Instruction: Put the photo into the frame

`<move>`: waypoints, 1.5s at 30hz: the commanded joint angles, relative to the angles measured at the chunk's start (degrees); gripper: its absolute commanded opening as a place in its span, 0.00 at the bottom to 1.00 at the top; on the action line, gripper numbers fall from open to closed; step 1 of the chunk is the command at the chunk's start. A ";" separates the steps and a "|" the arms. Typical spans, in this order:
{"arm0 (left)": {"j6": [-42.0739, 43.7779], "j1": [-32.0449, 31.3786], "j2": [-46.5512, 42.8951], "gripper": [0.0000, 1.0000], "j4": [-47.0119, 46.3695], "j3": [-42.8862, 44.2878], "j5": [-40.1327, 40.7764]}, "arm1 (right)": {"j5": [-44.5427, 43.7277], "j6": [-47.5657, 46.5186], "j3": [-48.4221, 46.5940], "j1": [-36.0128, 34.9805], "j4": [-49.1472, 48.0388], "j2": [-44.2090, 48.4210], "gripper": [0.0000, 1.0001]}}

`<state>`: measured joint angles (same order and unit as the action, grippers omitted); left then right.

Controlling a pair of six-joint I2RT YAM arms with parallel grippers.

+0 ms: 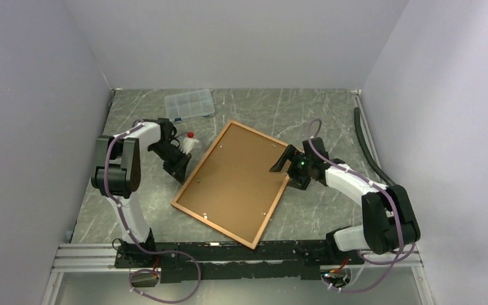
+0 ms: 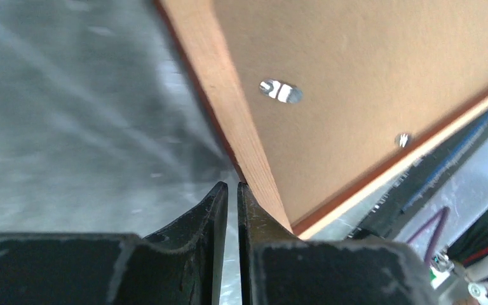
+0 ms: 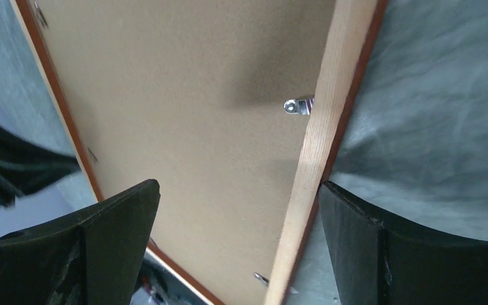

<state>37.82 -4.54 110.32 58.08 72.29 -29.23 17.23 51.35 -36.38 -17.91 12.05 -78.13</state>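
The frame (image 1: 201, 162) lies face down and at an angle in the middle of the table, its brown backing board (image 1: 235, 181) up and held by small metal clips (image 3: 297, 105). The photo is hidden. My left gripper (image 1: 179, 171) is shut and empty, its tips (image 2: 232, 187) against the outer side of the frame's left rail (image 2: 229, 95). My right gripper (image 1: 290, 171) is open and straddles the frame's right rail (image 3: 330, 95): one finger is over the backing board (image 3: 184, 95), the other outside the rail by the table.
A clear plastic compartment box (image 1: 190, 104) sits at the back left. A small white object with a red cap (image 1: 189, 143) stands by the left arm. A black cable (image 1: 363, 136) runs along the right wall. The arms' rail (image 1: 229, 254) borders the near edge.
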 commanded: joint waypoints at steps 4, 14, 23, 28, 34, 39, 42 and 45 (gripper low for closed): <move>-1.63 -2.19 -7.10 0.18 5.72 -3.13 -6.83 | -11.12 -5.04 -7.95 1.26 9.49 6.84 0.97; -7.73 -0.21 -4.59 0.24 4.14 -0.39 -11.73 | -9.01 -0.20 -8.50 -16.13 -5.61 5.95 0.88; -7.14 -0.21 1.41 0.25 2.39 -0.25 -13.23 | -6.95 -2.78 -18.55 -31.06 -17.84 -13.91 0.76; -6.34 -0.26 1.81 0.25 1.67 -0.96 -12.93 | -3.38 -3.51 -23.89 -33.18 -22.67 -22.96 0.75; -6.58 -0.21 2.35 0.23 0.64 -2.20 -13.46 | -0.08 -3.08 -28.61 -33.85 -24.87 -30.58 0.71; -6.36 -0.21 2.92 0.21 0.36 -2.33 -12.80 | 0.61 -2.78 -29.53 -33.85 -26.81 -33.48 0.71; -6.51 -0.21 3.06 0.20 0.25 -2.39 -12.93 | 0.94 -1.97 -29.66 -33.93 -27.65 -34.66 0.71; -6.71 -0.21 2.91 0.19 0.12 -2.45 -13.33 | 0.32 -1.49 -29.71 -34.28 -27.69 -35.44 0.71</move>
<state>30.79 -4.71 112.55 58.76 70.08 -40.73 17.30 49.32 -64.03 -51.57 -12.27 -112.51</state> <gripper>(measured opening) 0.199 0.713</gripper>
